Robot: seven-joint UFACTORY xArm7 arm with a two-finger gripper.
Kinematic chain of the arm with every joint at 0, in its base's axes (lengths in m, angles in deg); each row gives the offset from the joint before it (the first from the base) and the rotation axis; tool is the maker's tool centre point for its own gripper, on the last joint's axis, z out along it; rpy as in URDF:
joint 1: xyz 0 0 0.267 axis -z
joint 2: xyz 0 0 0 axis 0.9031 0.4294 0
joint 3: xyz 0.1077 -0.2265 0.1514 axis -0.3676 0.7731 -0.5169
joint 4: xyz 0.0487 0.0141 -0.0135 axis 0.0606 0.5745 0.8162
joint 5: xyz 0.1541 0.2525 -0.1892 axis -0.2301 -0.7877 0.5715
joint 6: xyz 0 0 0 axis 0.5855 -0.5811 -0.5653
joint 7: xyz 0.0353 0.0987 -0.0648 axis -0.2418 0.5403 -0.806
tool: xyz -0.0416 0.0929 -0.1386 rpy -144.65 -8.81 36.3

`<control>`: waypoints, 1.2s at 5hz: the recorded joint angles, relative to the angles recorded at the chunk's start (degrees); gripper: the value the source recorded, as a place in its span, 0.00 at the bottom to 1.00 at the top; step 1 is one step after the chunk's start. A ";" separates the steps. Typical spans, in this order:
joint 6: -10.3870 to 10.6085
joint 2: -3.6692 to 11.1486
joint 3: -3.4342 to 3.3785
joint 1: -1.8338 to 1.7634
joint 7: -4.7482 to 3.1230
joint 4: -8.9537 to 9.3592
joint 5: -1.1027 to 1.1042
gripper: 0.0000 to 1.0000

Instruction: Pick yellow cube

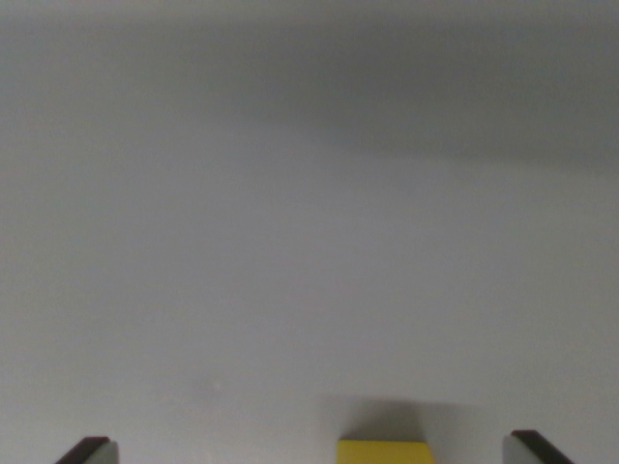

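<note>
Judging from the wrist view, the small yellow cube (pixel 384 451) is framed between the spread, unclenched hand (pixel 314 449) on the pale grey counter (pixel 290 242), so gripping and lifting are left.

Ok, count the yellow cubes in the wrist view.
1. The yellow cube sits at the bottom edge, right of centre, between the fingertips, mostly cut off. Others may lie outside the frame.

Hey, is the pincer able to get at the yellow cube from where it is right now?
Probably yes: the yellow cube lies between the open pincer tips, nearer the wrist view's right, with nothing in between.
</note>
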 joint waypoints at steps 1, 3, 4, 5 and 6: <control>2.71 0.45 0.27 0.25 -0.82 2.30 -0.23 0.00; 5.38 0.90 0.54 0.49 -1.63 4.57 -0.45 0.00; 5.38 0.90 0.54 0.49 -1.63 4.57 -0.45 0.00; 8.01 1.34 0.81 0.73 -2.43 6.80 -0.67 0.00; 8.01 1.34 0.81 0.73 -2.43 6.80 -0.67 0.00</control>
